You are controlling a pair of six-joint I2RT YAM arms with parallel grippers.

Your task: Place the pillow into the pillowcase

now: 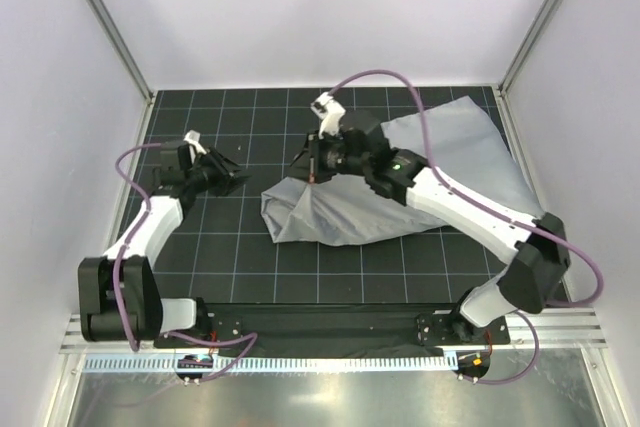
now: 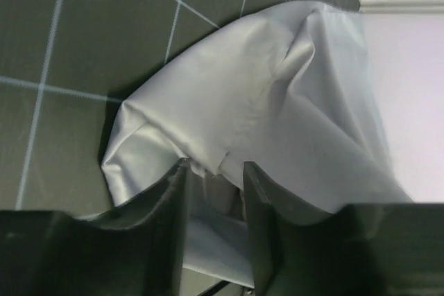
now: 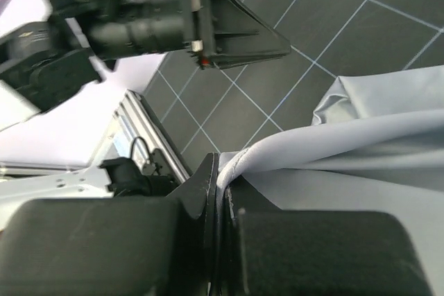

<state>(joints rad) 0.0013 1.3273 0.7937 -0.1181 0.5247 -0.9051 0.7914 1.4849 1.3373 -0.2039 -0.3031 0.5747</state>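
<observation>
Pillowcase (image 1: 330, 219): only container here, on the right half of the black grid mat (image 1: 250, 247). Puffy, rounded end at mat centre, flatter end spread toward the mat's far right corner. Can't tell what fills it; no cream pillow shows in any view, so its place is unknown to me.

Long axis: slants from mat centre up to the far right corner, rounded end pointing toward the mat's left side. My right arm lies across the middle of it.

Material: thin blue-grey cloth, limp, smooth with a slight sheen, soft folds and creases, stitched hem along one edge. Mat is flat, dark, with pale grid lines.

My right gripper (image 1: 314, 175): at mat centre, fingers pressed together on the pillowcase hem. The wrist view shows the hem edge pinched between them and lifted off the mat.

My left gripper (image 1: 240, 175): over the mat's left-centre, fingers (image 2: 173, 199) spread a little with a narrow gap, nothing between them. From the top it sits apart from the cloth, pointing at the rounded end.
</observation>
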